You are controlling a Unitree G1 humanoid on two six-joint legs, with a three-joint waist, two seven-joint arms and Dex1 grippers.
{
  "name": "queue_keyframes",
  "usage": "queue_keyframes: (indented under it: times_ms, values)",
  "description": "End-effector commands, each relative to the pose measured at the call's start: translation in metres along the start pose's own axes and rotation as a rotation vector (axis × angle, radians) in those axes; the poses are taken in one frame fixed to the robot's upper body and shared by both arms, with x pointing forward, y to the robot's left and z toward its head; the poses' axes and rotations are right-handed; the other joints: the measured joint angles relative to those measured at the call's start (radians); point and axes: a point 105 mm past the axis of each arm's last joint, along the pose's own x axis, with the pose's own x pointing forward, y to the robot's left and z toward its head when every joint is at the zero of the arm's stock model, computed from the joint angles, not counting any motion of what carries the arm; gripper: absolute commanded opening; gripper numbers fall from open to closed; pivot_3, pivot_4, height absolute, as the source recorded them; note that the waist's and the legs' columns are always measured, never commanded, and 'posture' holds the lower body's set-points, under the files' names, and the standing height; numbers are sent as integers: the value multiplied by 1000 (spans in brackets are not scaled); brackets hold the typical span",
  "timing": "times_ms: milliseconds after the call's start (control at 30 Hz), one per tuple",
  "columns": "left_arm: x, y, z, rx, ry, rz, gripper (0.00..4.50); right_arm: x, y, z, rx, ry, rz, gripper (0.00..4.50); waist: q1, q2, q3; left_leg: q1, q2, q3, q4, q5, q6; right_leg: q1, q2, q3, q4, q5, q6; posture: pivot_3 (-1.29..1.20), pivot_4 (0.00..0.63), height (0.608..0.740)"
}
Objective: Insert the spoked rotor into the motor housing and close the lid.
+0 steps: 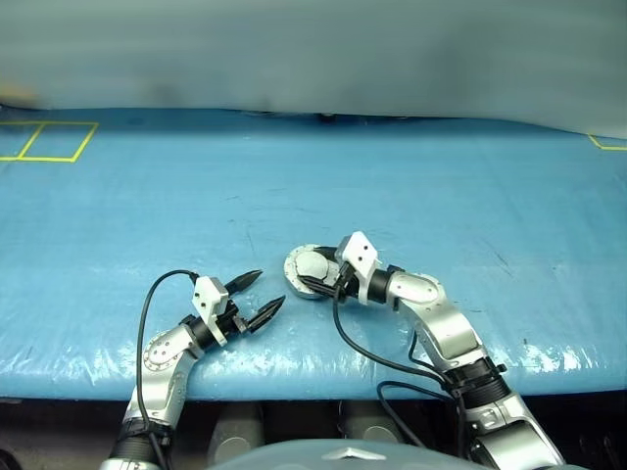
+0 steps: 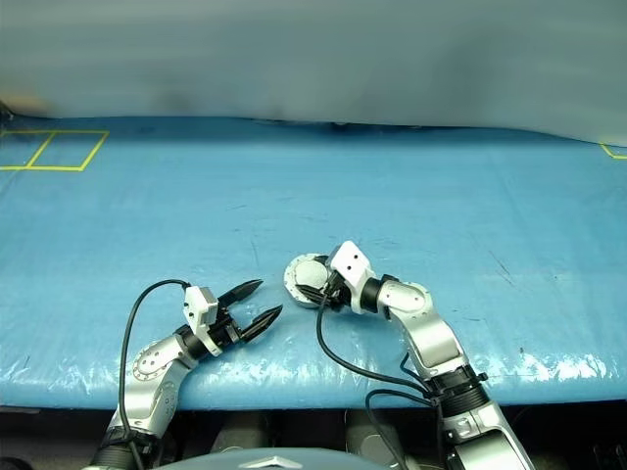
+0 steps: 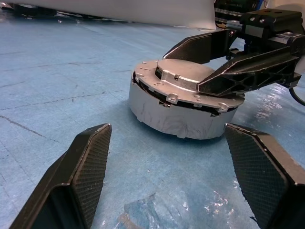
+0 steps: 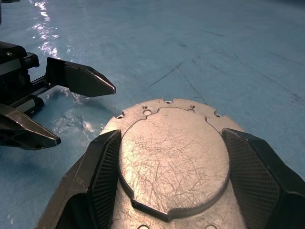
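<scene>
Motor housing (image 3: 183,112) sits on blue desk (image 1: 411,176), lid (image 4: 174,160) closed flat on top, plain grey face up. Right hand (image 1: 312,282) over lid, fingers (image 3: 248,76) clamped on lid. Left hand (image 1: 257,297) just beside housing, pointing at it, fingers apart, empty, clear of housing. Rotor not visible, lid covers housing.

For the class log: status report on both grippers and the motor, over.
Left gripper open, clear of motor. Right gripper gripping the lid. Lid closed on motor housing. Blue mat, nothing blocking.
</scene>
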Motion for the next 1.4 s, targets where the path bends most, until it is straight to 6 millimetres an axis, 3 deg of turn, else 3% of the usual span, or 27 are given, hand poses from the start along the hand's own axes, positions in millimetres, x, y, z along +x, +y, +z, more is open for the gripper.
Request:
queue_keyframes:
  times_ms: [33, 933, 1267, 1400]
  values:
    - [3, -2, 9, 30, -29, -14, 4007, 5, 5, 7, 9, -23, 11, 3001, 0, 0, 0, 0, 0, 0, 0, 0, 0, 0, 0, 0, 0, 0, 0, 0, 150, 740]
    - [3, -3, 8, 25, -29, -14, 4007, 5, 7, -35, 7, 233, -26, 3001, -7, -1, -3, 5, 0, 0, 0, 0, 0, 4, 0, 0, 0, -3, -5, 0, 150, 740]
    - [3, -2, 9, 24, -31, -15, 4007, 9, 5, -32, 48, 226, -48, 3001, -8, -3, -5, 7, 0, 0, 1, 0, 0, 7, 0, 0, 0, -3, -6, 0, 150, 740]
    - [7, 8, 20, 33, -85, 67, 4007, 7, 7, -36, 38, 243, -44, 3001, -9, -3, -5, 7, 0, 0, 1, 0, 0, 7, 0, 0, 0, -3, -6, 0, 150, 740]
